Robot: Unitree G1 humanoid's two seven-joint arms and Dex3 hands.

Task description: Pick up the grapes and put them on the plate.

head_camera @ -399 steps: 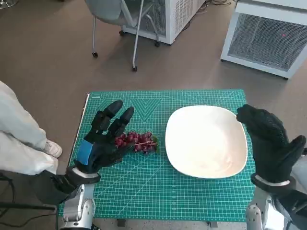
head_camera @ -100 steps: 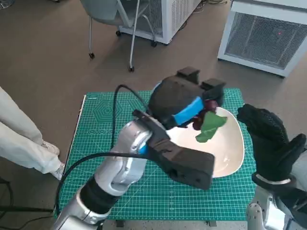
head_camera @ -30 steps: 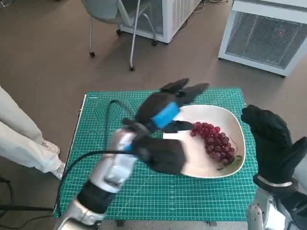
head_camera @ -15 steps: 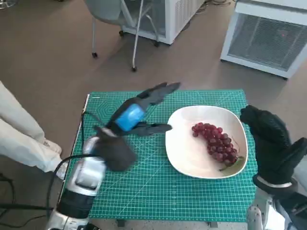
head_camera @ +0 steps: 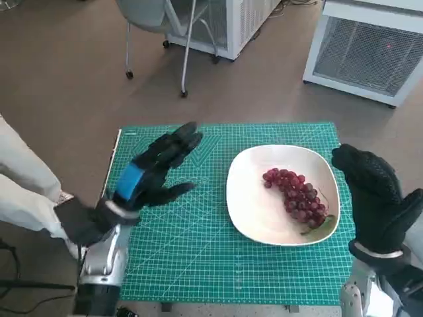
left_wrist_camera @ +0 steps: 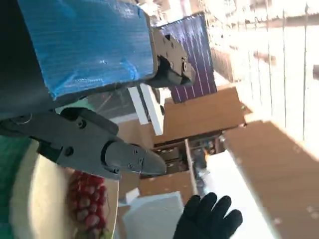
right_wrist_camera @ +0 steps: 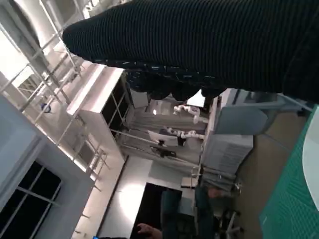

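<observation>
Grapes (head_camera: 296,195): lying on the white plate (head_camera: 248,205), toward its right rim. Plate: right half of the green mat (head_camera: 198,264), near the far edge. Left hand (head_camera: 149,173): fingers spread, empty, above the mat's left part. Right hand (head_camera: 373,198): fingers apart, empty, beside the plate's right rim. Chair (head_camera: 165,26): on the floor beyond the table.

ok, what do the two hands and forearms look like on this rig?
Left hand: black, hard-shelled fingers, blue tape across its back, on a pale silver forearm with a black wrist section. Right hand: black knitted glove with a pale band at the wrist, above a pale forearm.
</observation>
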